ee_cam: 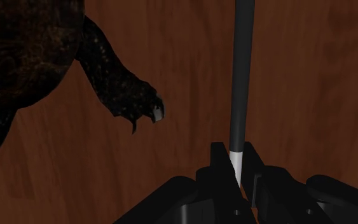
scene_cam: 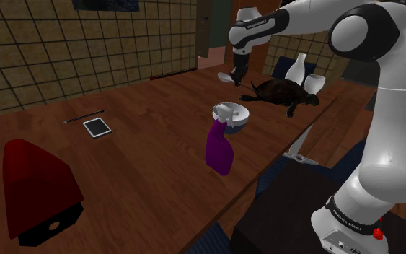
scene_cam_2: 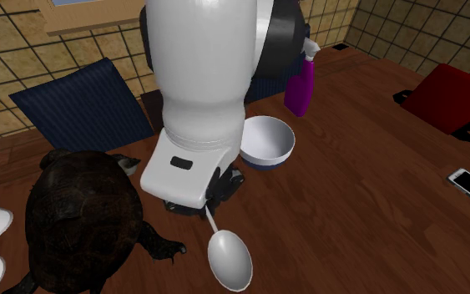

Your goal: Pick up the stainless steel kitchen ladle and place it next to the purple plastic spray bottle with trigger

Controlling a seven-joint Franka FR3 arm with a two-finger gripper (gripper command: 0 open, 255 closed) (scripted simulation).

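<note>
My gripper (scene_cam: 236, 71) is shut on the thin handle (ee_cam: 241, 76) of a silvery ladle (scene_cam_2: 229, 259), whose round bowl (scene_cam: 226, 76) sticks out past the fingers. I cannot tell whether the bowl touches the wooden table (scene_cam: 158, 166). In the wrist view the fingertips (ee_cam: 219, 159) clasp the handle's pale end, with my gripper (ee_cam: 236, 164) over bare wood. The purple spray bottle (scene_cam: 219, 148) with a white trigger head stands upright nearer the stand, beyond a white bowl (scene_cam: 231, 115). In the second exterior view the bottle (scene_cam_2: 300, 83) stands behind the bowl (scene_cam_2: 266, 140).
A dark turtle figure (scene_cam: 284, 92) lies right beside the gripper, its clawed foot (ee_cam: 142, 105) close to the handle. A white vase (scene_cam: 297, 68) and cup (scene_cam: 314, 81) stand behind it. Farther off are a red hood-shaped object (scene_cam: 39, 187), a tablet (scene_cam: 97, 127) and a pencil (scene_cam: 84, 116).
</note>
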